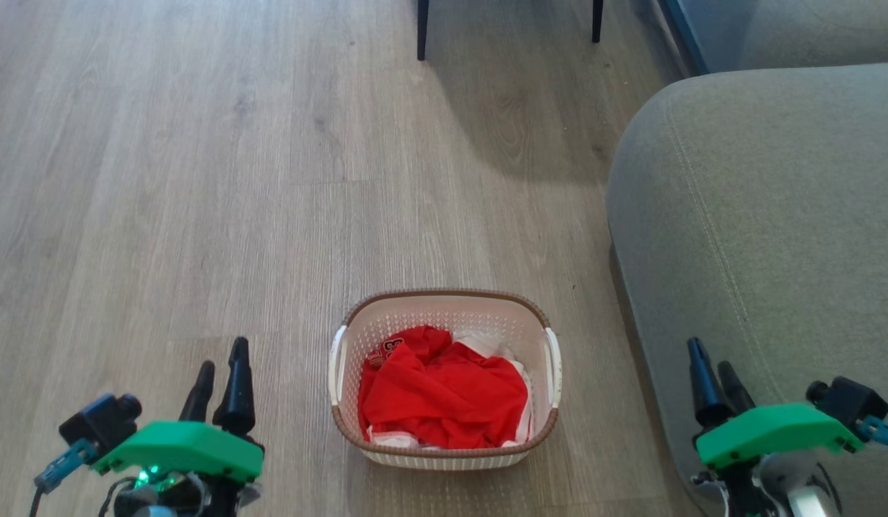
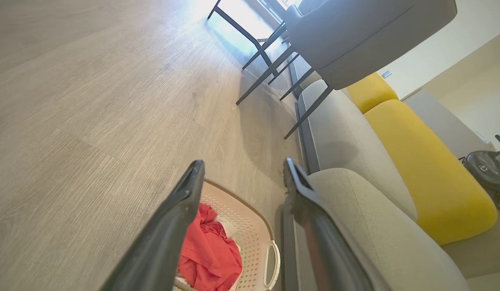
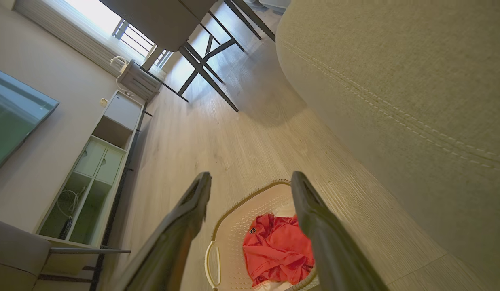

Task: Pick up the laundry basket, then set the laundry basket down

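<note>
Laundry basket (image 1: 444,294), red shirt (image 1: 444,398), logo (image 1: 386,352) unreadable

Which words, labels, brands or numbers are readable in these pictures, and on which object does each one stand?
No text can be read with certainty.
Red garment inside the laundry basket: a white printed mark on its upper left fold, too blurred to read.
Black bag in the left wrist view: a pale emblem, too small to read.
</note>
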You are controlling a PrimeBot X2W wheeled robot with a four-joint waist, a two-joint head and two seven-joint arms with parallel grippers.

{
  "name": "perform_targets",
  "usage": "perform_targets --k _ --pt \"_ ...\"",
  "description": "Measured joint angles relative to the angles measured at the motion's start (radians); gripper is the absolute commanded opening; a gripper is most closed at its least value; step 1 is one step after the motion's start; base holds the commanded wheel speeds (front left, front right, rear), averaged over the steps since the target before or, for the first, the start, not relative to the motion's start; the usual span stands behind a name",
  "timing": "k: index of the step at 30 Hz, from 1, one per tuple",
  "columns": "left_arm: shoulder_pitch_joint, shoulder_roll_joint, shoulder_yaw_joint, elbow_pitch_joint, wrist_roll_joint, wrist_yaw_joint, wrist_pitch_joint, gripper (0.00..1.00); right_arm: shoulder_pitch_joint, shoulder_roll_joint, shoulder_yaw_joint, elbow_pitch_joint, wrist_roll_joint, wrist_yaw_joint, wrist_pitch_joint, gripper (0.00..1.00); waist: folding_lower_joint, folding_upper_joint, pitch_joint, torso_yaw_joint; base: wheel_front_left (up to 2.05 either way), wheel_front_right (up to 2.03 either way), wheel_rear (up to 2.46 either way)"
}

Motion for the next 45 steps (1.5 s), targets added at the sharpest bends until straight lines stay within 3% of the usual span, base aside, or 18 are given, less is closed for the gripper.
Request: perform_targets --k 45 --pt "0.065 0.021 -0.075 -0.038 0.522 0.06 -0.126 1.0 0.002 -0.006 0.095 -0.031 -0.529 0.0 -0.123 1.0 0.0 0.0 -0.019 -0.004 0.0 0.0 0.0"
